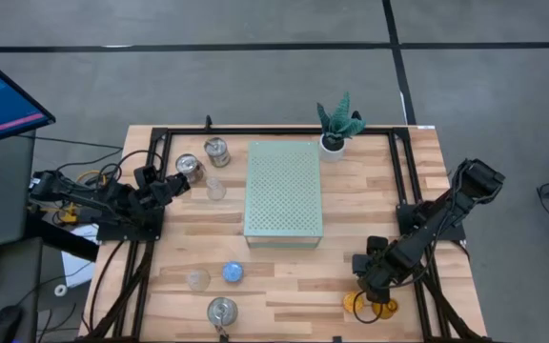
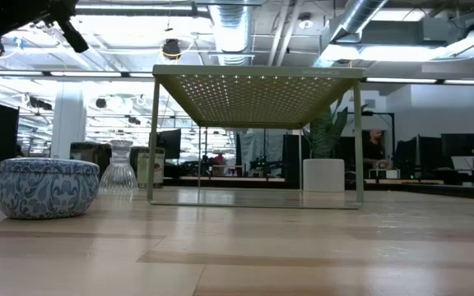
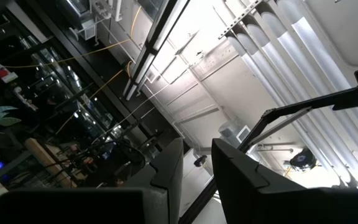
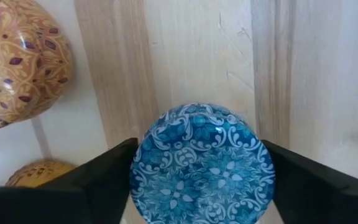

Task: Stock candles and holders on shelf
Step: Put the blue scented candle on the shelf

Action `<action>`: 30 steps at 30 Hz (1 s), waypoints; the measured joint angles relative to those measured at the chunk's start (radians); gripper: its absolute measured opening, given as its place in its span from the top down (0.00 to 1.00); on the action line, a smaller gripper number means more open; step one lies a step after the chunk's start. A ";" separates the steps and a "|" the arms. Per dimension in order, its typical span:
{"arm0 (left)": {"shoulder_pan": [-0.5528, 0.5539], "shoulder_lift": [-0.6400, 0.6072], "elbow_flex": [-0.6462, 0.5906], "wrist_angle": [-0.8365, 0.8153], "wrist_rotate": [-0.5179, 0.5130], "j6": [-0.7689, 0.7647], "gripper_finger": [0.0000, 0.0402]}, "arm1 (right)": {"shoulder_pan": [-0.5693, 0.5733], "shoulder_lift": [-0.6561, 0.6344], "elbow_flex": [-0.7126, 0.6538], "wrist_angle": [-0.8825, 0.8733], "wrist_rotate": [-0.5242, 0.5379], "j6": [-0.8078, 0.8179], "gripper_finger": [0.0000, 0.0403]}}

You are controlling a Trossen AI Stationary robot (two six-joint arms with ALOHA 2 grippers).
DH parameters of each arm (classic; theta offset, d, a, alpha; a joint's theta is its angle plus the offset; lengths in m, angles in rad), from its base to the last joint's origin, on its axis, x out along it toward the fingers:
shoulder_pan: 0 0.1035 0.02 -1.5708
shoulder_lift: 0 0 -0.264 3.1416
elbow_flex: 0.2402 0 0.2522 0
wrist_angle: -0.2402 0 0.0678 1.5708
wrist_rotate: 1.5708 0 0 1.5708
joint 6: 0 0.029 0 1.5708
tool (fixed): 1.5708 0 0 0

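High view. The pale green perforated shelf stands mid-surface on the wooden surface, its top bare. Two silver tins and and a clear glass cup lie to its left beside the left gripper. Another clear cup, a blue candle and a third silver tin lie near the front edge. A potted plant stands at the shelf's far right corner. The right gripper is low at the front right, over a blue piece that the arm hides, with two orange pieces beside it.

Low view. A blue-patterned tin sits at the left, a ribbed clear glass behind it. The shelf is seen from below on thin legs; faint lettering on its front edge cannot be read. The plant's white pot shows behind it.

Left wrist view. The left gripper points up at ceiling ducts; its fingers stand a narrow gap apart with nothing between them.

Right wrist view. The right gripper brackets a round blue floral-patterned piece, a finger at each side; actual contact cannot be made out. Two orange patterned pieces and are cut off at the edge.
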 joint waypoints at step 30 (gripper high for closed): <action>0.000 0.000 0.000 0.000 0.000 0.002 0.79 | -0.503 -0.315 0.228 -0.425 0.058 -0.421 0.30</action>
